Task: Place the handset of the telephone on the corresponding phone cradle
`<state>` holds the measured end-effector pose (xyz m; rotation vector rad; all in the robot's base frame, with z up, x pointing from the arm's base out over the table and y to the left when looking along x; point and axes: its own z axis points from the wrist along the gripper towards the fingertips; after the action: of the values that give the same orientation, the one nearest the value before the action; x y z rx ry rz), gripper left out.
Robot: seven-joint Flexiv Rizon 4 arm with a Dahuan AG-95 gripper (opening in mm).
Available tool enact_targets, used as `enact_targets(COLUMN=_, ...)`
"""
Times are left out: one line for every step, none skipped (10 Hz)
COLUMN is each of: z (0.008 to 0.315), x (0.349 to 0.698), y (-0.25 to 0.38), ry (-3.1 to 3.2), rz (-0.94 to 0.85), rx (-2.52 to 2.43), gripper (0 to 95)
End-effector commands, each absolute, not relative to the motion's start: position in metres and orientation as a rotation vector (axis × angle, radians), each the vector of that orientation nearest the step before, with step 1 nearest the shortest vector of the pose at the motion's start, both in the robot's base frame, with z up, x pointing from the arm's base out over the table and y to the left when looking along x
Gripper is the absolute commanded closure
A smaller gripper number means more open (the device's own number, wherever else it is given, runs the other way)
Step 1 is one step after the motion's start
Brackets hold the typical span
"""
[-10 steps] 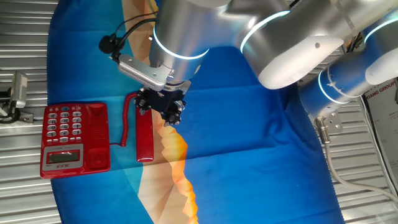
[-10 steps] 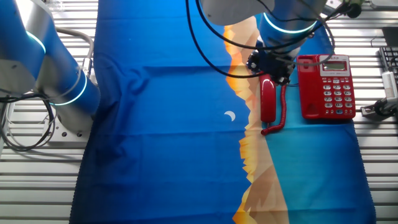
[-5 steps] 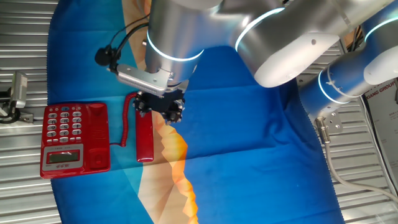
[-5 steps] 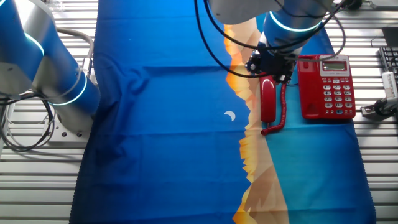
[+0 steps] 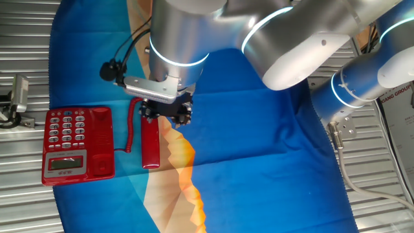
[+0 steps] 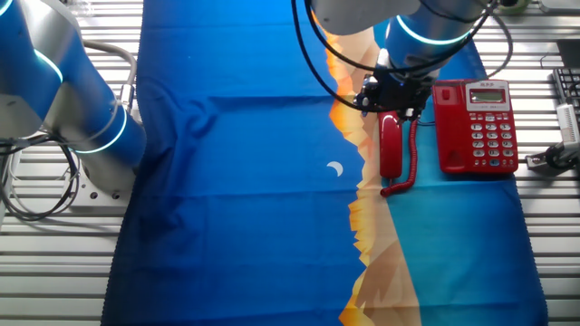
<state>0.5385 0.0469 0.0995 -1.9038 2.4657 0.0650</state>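
The red telephone (image 5: pixel 77 142) (image 6: pixel 476 127) lies on the blue cloth, keypad and grey display up. Its phone cradle (image 5: pixel 101 142) (image 6: pixel 449 127), the plain red strip beside the keypad, holds nothing. The handset (image 5: pixel 150 147) (image 6: pixel 391 152) lies flat on the cloth next to the base, parallel to it, joined by a red coiled cord (image 5: pixel 132 126) (image 6: pixel 413 158). My gripper (image 5: pixel 166 111) (image 6: pixel 390 95) hangs over the handset's far end, its black jaws standing apart on either side of the bar. The handset end beneath it is hidden.
A blue and orange cloth (image 5: pixel 259 149) covers the slatted metal table (image 5: pixel 26 194). The arm's blue base (image 5: pixel 352 90) (image 6: pixel 82 109) stands at the cloth's edge. A grey metal fixture (image 5: pixel 18 97) sits beside the telephone. A small white mark (image 6: pixel 335 169) lies on the cloth.
The wrist has turned and shifted slightly toward the telephone over the handset's far end. The handset and telephone have not moved.
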Motion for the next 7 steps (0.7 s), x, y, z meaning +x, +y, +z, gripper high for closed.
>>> enact_targets(z=0.098, x=0.538, y=0.047, ry=2.488, rz=0.050, rx=-1.884, gripper=38.0)
enact_targets(z=0.097, x=0.538, y=0.047, ry=2.495, rz=0.036, rx=-1.886, gripper=38.0)
enact_targets(z=0.094, x=0.538, y=0.047, ry=2.494, rz=0.035, rx=-1.886, gripper=38.0)
enact_targets(z=0.089, x=0.537, y=0.047, ry=2.493, rz=0.028, rx=-1.887, gripper=38.0)
enact_targets(z=0.085, x=0.536, y=0.048, ry=2.487, rz=0.026, rx=-1.890, gripper=38.0)
enact_targets(z=0.082, x=0.536, y=0.048, ry=2.471, rz=0.024, rx=-1.905, gripper=38.0)
enact_targets(z=0.080, x=0.535, y=0.048, ry=2.438, rz=0.028, rx=-1.939, gripper=38.0)
